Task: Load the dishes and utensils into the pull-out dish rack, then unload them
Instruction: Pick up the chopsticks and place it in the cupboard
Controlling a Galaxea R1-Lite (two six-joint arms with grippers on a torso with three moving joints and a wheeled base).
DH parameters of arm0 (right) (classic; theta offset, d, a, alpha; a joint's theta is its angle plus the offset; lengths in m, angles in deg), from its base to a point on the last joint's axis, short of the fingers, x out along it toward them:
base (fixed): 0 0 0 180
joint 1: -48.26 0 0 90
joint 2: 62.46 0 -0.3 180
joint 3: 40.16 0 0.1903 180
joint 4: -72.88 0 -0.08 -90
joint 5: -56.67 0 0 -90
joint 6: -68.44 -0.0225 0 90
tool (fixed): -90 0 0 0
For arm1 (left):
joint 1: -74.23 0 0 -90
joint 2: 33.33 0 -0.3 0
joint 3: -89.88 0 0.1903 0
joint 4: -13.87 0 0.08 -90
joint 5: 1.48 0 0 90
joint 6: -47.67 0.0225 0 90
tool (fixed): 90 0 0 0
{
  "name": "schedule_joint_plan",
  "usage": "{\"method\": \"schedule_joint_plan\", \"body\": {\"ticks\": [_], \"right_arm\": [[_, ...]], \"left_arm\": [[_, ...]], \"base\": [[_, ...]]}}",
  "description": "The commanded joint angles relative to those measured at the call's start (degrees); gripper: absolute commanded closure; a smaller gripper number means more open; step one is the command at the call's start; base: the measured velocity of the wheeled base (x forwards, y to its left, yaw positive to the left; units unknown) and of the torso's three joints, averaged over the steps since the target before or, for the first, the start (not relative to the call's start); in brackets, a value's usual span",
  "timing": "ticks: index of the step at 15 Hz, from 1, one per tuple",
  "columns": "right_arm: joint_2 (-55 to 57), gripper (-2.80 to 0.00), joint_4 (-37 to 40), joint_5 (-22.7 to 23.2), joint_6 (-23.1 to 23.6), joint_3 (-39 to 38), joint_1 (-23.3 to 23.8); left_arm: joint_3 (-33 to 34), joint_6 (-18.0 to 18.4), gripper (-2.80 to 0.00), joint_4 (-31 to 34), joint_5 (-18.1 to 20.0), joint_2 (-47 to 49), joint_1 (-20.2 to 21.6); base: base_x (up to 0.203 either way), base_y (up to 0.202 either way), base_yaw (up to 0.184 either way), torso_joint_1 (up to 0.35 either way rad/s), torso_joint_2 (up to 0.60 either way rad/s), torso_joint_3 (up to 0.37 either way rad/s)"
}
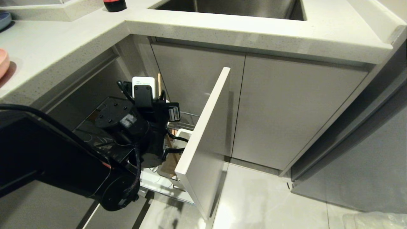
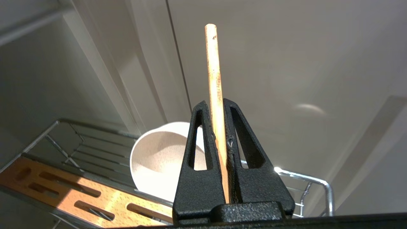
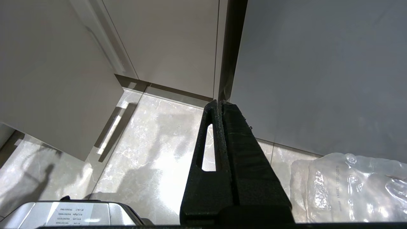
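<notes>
the chopsticks (image 2: 216, 95) stand upright, clamped between the two black fingers (image 2: 203, 165) of the left gripper (image 2: 217, 106); the pale wooden shaft rises well past the fingertips, and whether it is one stick or the pair pressed together cannot be told. in the head view only the top of the wood (image 1: 159, 81) shows, poking up at about 1 o'clock from the white wrist camera block on the arm.

the left gripper (image 1: 159, 105) is above the pull-out dish rack (image 1: 187, 119), which is drawn out of the cabinet. just behind the fingers in the left wrist view, at about 9 o'clock from them, the cream-white bowl (image 2: 159, 159) stands on its edge in the chrome wire basket (image 2: 313, 183). the slotted wooden strip (image 2: 79, 195) runs along the rack at about 8 o'clock from the gripper. in the head view the white utensil cup (image 1: 183, 135) sits at about 4 o'clock from the gripper, close against the pale grey front panel (image 1: 206, 133).

on the counter (image 1: 63, 51), at about 10 o'clock from the rack and well apart from it, the edge of the salmon-pink plate (image 1: 3, 62) shows at the frame edge.

the right gripper (image 3: 221, 103) hangs clenched on nothing, its fingers pressed together, over the tiled floor (image 3: 152, 143), near a clear plastic bag (image 3: 349, 187).
</notes>
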Motion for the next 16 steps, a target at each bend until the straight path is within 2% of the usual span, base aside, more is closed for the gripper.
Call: {"method": "schedule_joint_plan", "body": {"ticks": [1,16], "right_arm": [[-0.04,0.00,0.01,0.02,0.03,-0.01,-0.02],[-0.04,0.00,0.01,0.02,0.03,-0.01,-0.02]], "left_arm": [[-0.21,-0.70,0.00,-0.45,-0.21,1.35,0.39],[-6.95,-2.41,0.00,-0.45,-0.21,8.37,2.09]], "base": [[0.000,0.000,0.000,0.000,0.00,0.000],[0.000,0.000,0.000,0.000,0.00,0.000]]}}
